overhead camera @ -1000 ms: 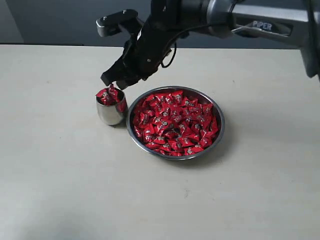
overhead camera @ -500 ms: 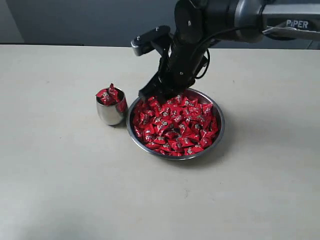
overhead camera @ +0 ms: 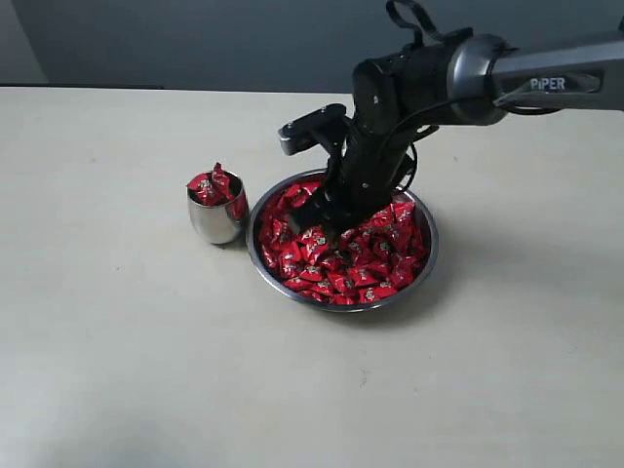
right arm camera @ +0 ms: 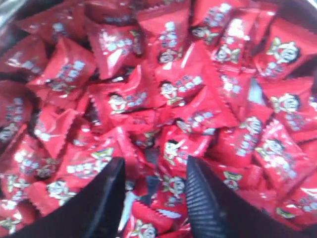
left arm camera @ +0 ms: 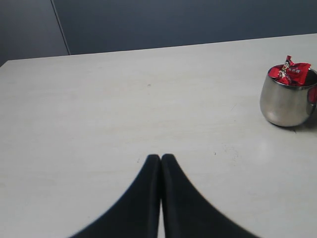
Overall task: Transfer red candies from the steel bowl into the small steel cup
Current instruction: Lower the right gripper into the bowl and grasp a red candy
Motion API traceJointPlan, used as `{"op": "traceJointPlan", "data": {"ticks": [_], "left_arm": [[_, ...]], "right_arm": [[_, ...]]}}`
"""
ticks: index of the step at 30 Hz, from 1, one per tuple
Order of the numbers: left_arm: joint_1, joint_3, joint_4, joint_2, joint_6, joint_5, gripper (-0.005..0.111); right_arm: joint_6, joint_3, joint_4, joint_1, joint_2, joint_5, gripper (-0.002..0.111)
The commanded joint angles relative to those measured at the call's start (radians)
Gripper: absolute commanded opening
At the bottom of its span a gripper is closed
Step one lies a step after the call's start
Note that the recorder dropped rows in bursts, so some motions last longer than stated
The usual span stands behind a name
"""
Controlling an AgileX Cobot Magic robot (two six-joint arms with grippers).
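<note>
The steel bowl [overhead camera: 430, 255] sits right of the table's middle, heaped with red candies [overhead camera: 343, 261]. My right gripper [overhead camera: 327, 220] is lowered into the pile at the bowl's left half. Up close its jaws [right arm camera: 156, 161] stand open, the fingertips pressed among the red candies [right arm camera: 188, 99], with wrappers lying between them and nothing clamped. The small steel cup [overhead camera: 216, 220] stands just left of the bowl, and a few red candies [overhead camera: 211, 184] poke above its rim. My left gripper [left arm camera: 161, 157] is shut and empty over bare table, with the cup [left arm camera: 285, 101] off to one side.
The right arm [overhead camera: 468, 73] reaches in from the upper right, over the far side of the bowl. The pale table [overhead camera: 127, 341] runs back to a dark wall. The left arm does not show in the exterior view.
My right gripper has swung from just above the cup rightward and down into the bowl's candies, staying open. The cup's candies and the left gripper have not moved.
</note>
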Motion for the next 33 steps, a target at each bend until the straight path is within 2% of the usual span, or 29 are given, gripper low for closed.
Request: {"op": "traceJointPlan", "data": {"ticks": [1,5,14,16,18,19,33], "left_arm": [[-0.005,-0.008,0.002,-0.005,-0.001,-0.005,0.0],[-0.005,-0.008,0.002,-0.005,-0.001,-0.005,0.0],[-0.005,-0.008,0.002,-0.005,-0.001,-0.005,0.0],[-0.005,-0.008,0.002,-0.005,-0.001,-0.005,0.0],[-0.005,-0.008,0.002,-0.005,-0.001,-0.005,0.0],[-0.005,-0.008,0.002,-0.005,-0.001,-0.005,0.0],[-0.005,-0.008,0.002,-0.005,-0.001,-0.005,0.0]], "right_arm": [[0.008,0.005,0.01,-0.053,-0.014,-0.021,0.04],[0.005,0.005,0.01,-0.056,-0.012,-0.083,0.04],[-0.022,0.005,0.079,-0.056,0.039,-0.074,0.038],[-0.022,0.005,0.079,-0.056,0.043,-0.074,0.026],[-0.02,0.005,0.079,-0.056,0.043,-0.074,0.003],[-0.02,0.005,0.082,-0.056,0.041,-0.074,0.0],[-0.02,0.005,0.092,-0.046,-0.13,-0.019,-0.001]]}}
